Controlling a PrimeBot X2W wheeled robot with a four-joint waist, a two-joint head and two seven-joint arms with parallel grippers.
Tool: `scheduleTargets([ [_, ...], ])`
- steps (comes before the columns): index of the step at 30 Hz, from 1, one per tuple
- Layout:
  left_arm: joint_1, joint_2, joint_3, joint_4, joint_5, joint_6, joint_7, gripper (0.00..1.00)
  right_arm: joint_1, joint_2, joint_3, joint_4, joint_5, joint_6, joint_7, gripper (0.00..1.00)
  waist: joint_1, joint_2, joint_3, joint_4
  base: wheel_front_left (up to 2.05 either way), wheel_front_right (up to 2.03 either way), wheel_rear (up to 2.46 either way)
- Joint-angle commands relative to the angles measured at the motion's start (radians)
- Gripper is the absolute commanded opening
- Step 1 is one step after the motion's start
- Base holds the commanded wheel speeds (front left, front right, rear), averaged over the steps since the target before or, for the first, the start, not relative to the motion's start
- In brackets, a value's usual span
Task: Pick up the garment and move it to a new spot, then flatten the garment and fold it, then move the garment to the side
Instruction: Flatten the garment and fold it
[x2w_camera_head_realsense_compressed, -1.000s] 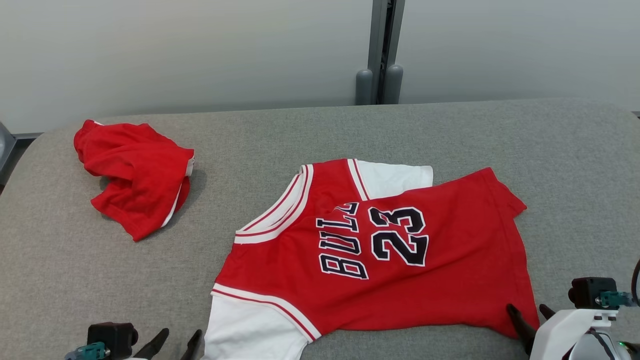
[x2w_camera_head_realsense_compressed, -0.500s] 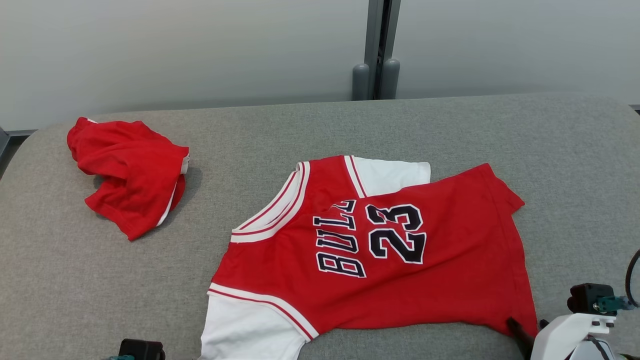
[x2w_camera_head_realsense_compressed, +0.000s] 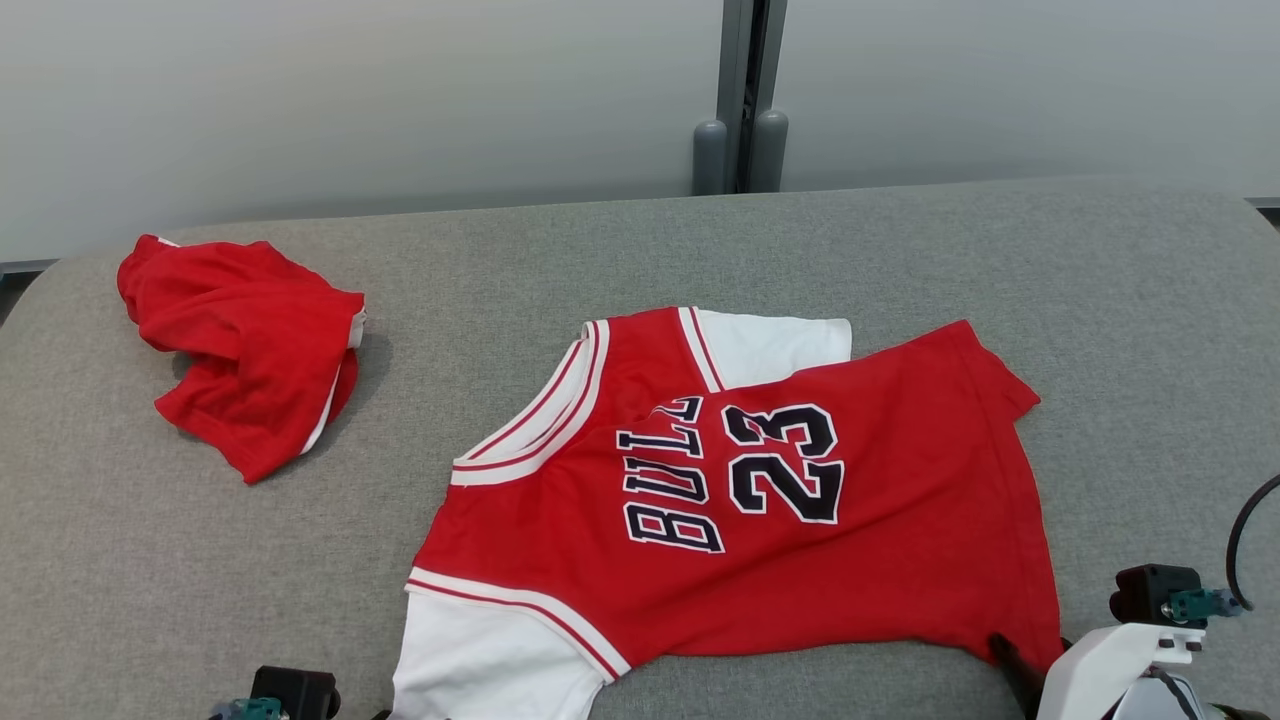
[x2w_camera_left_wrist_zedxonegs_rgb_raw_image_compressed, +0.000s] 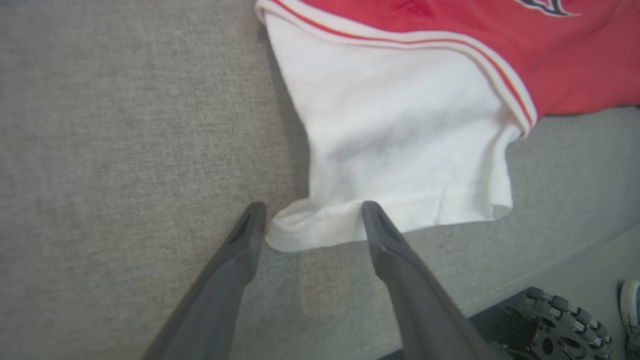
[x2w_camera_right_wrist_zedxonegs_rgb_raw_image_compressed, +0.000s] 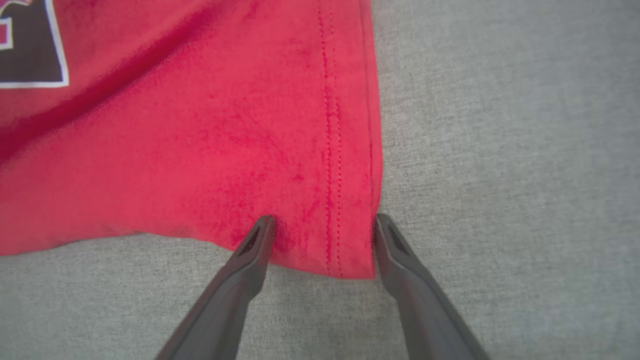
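Red jersey (x2w_camera_head_realsense_compressed: 740, 500) had its cuff between the wide-open left gripper (x2w_camera_left_wrist_zedxonegs_rgb_raw_image_compressed: 310, 220), hem corner between the wide-open right gripper (x2w_camera_right_wrist_zedxonegs_rgb_raw_image_compressed: 322, 227). It lay left-right, collar left.

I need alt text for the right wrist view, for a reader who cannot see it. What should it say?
The right gripper, its two dark fingers open, is at the stitched bottom corner of a red jersey lying on a grey fabric surface. A piece of black print edged in white shows at the upper left.
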Motion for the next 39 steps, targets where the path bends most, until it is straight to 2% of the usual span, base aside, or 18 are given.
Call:
scheduleTargets([
  [1,-0.014,0.002,-0.005,0.013,-0.007,-0.001,0.0,1.0,0.003,0.003,0.008,0.011,0.005,0.001,0.003,1.0,0.0,0.0,0.0,0.0,0.0,0.0,0.0],
  [6,-0.033,0.007,-0.034,0.041,-0.033,-0.001,-0.012,1.0,-0.003,0.007,0.02,0.028,0.011,0.001,-0.006,1.0,0.0,0.0,-0.001,-0.001,0.0,0.0,0.0],
  [7,-0.034,0.01,-0.039,0.046,-0.037,-0.001,-0.012,0.86,-0.004,0.007,0.021,0.031,0.012,0.001,-0.008,0.93,0.0,0.0,-0.001,-0.001,0.0,0.0,0.0],
  [8,-0.036,0.012,-0.044,0.052,-0.042,-0.001,-0.013,0.71,-0.006,0.006,0.023,0.033,0.012,0.002,-0.013,0.78,0.0,0.0,-0.001,-0.001,0.0,0.0,0.0],
  [9,-0.039,0.015,-0.048,0.057,-0.045,-0.001,-0.015,0.42,-0.007,0.004,0.025,0.035,0.011,0.002,-0.015,0.66,0.0,0.0,-0.002,-0.001,0.0,0.0,0.0],
  [10,-0.041,0.016,-0.051,0.061,-0.049,-0.001,-0.017,0.31,-0.008,0.002,0.026,0.036,0.011,0.002,-0.019,0.49,0.0,0.0,-0.002,-0.001,0.0,0.0,0.0],
  [11,-0.043,0.018,-0.055,0.065,-0.053,-0.001,-0.018,0.04,-0.01,0.001,0.027,0.037,0.011,0.002,-0.025,0.45,0.0,0.0,-0.003,-0.001,0.0,0.0,0.0],
  [12,-0.044,0.018,-0.059,0.067,-0.054,-0.002,-0.018,0.0,-0.011,-0.001,0.029,0.036,0.011,0.001,-0.028,0.3,0.0,0.0,-0.004,-0.001,0.0,0.0,0.0],
  [14,-0.044,0.024,-0.063,0.071,-0.06,-0.001,-0.021,0.0,-0.013,-0.005,0.031,0.035,0.013,0.001,-0.038,0.0,0.0,0.0,-0.007,0.0,0.0,0.0,0.0],
  [20,-0.044,0.039,-0.068,0.074,-0.074,-0.001,-0.028,0.0,-0.019,-0.02,0.053,0.022,0.025,0.001,-0.063,0.0,0.0,0.0,-0.017,0.002,0.0,0.0,0.0],
  [24,-0.038,0.052,-0.054,0.027,-0.077,0.011,-0.035,0.0,-0.024,-0.019,0.059,-0.019,0.073,0.001,-0.09,0.0,0.0,0.0,-0.024,0.002,0.0,0.0,0.0],
  [33,0.031,0.097,0.021,-0.181,-0.122,0.069,-0.017,0.0,0.006,-0.057,0.061,-0.176,0.144,0.001,-0.152,0.0,0.0,0.0,-0.037,0.002,0.0,0.0,0.0],
  [39,0.079,0.134,0.048,-0.318,-0.163,0.091,0.057,0.0,0.035,-0.08,0.059,-0.264,0.166,0.001,-0.105,0.0,0.0,0.0,-0.037,0.002,0.0,0.0,0.0],
])
